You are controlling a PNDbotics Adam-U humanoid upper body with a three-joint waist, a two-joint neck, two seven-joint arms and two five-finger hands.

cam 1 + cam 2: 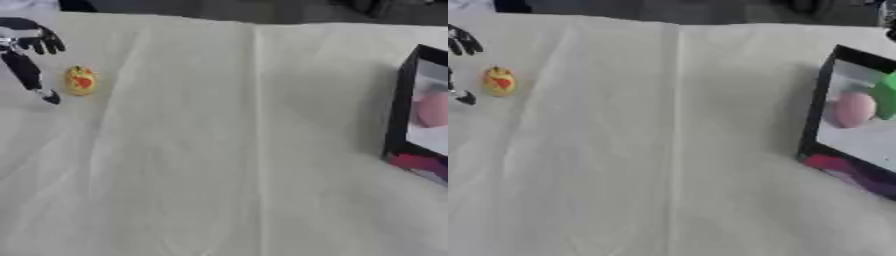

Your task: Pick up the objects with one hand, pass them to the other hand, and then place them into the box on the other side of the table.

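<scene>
A small yellow object (pixel 80 80) with a red patch lies on the white cloth at the far left. My left hand (pixel 26 50) hovers just to its left, fingers spread and the thumb pointing down beside it, holding nothing. At the right edge stands a box (pixel 820 107) with black walls and a white inside. A pink round object (pixel 852 109) and a green one (pixel 885 95) lie in it. A bit of my right hand shows at the top right corner of the right eye view.
A white cloth (pixel 227 150) with a long crease down the middle covers the table. The box's near corner (pixel 833 165) has a magenta and purple face. A dark strip runs along the far table edge.
</scene>
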